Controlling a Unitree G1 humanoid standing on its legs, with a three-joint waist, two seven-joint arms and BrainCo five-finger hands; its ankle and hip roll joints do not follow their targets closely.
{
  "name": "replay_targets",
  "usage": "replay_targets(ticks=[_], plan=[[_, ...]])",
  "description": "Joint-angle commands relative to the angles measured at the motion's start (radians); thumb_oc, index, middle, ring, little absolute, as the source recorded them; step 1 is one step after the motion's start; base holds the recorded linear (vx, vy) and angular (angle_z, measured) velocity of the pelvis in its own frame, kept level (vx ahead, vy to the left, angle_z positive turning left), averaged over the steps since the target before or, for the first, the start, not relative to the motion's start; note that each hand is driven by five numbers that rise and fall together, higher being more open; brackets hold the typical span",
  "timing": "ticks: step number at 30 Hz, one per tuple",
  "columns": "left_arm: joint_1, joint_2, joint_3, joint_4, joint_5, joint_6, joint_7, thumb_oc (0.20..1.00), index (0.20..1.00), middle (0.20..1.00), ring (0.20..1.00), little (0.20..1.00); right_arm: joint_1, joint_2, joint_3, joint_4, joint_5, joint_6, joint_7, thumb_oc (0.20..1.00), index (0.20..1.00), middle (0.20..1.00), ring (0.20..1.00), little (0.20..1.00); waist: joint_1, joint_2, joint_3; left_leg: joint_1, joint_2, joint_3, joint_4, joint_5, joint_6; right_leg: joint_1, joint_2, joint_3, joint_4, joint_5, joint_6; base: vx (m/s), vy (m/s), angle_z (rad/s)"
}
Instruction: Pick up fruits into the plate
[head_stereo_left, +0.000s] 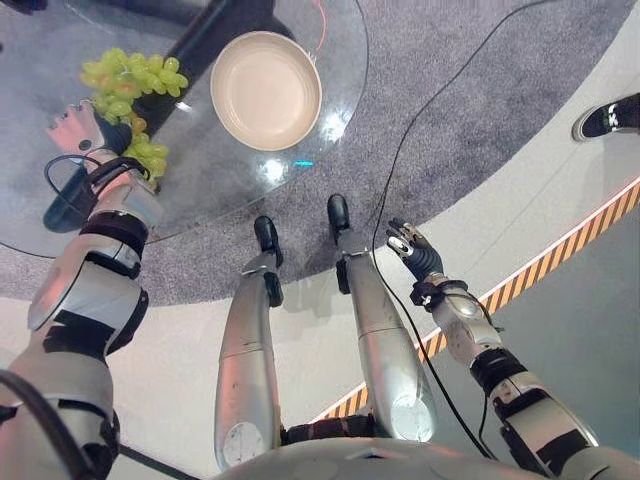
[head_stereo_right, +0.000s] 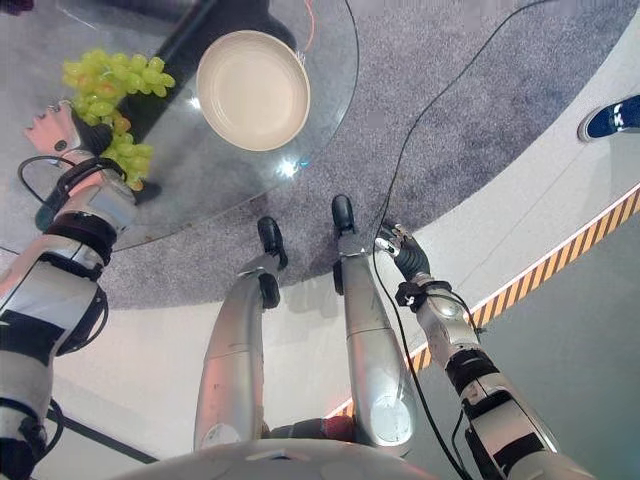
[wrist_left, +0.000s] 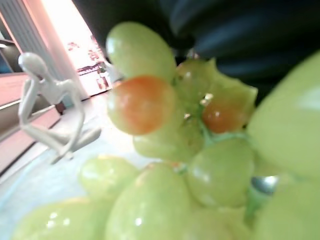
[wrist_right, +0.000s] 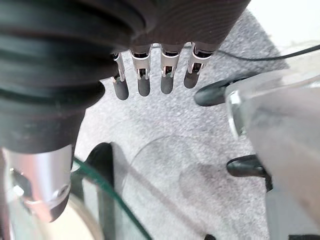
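Note:
A bunch of green grapes (head_stereo_left: 130, 75) is held up over the left part of the round glass table (head_stereo_left: 200, 190). My left hand (head_stereo_left: 78, 128) holds the bunch at its left side, fingers partly closed. Up close in the left wrist view, the grapes (wrist_left: 200, 165) show two orange-tinted berries. The cream plate (head_stereo_left: 265, 90) stands empty just right of the grapes. My right hand (head_stereo_left: 412, 250) hangs low beside the table's near edge, holding nothing, its fingers (wrist_right: 145, 85) relaxed and straight.
The table's dark base (head_stereo_left: 200, 40) shows through the glass between the grapes and the plate. A white figurine (wrist_left: 45, 110) stands beyond the grapes. A person's shoe (head_stereo_left: 610, 118) is on the floor at far right, by a yellow-black striped line (head_stereo_left: 560, 250).

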Motion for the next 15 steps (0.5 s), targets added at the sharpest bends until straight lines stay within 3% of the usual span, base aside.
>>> replay_targets(ticks=[1,7,15], plan=[[0.050,0.056,0.078,-0.035,0.040,-0.029,0.035,0.200,0.200,0.200,0.200,0.200,0.106,-0.003,-0.012,-0.098,-0.006,-0.032,0.009,1.000,1.000,1.000,1.000,1.000,0.019,0.048,-0.024,0.158,-0.087,-0.100,-0.177,0.006,0.028,0.078,0.089,-0.061,0.032,-0.094,-0.014,0.01,-0.025,0.04],[0.104,0.076,0.100,-0.146,0.084,-0.085,-0.008,0.200,0.200,0.200,0.200,0.200,0.130,0.003,-0.036,-0.148,-0.002,-0.022,0.018,1.000,1.000,1.000,1.000,1.000,0.032,0.065,-0.024,0.283,-0.080,-0.110,-0.239,0.013,0.023,0.202,0.060,-0.078,-0.014,-0.103,-0.006,0.01,-0.037,0.10],[0.219,0.142,0.096,-0.392,0.251,-0.163,-0.162,0.200,0.200,0.200,0.200,0.200,0.149,0.008,-0.097,-0.264,0.073,0.060,0.129,1.000,1.000,1.000,1.000,1.000,0.058,0.089,-0.051,0.486,-0.075,-0.131,-0.336,0.017,0.009,0.417,0.010,-0.106,-0.100,-0.111,0.008,0.05,-0.056,0.10]])
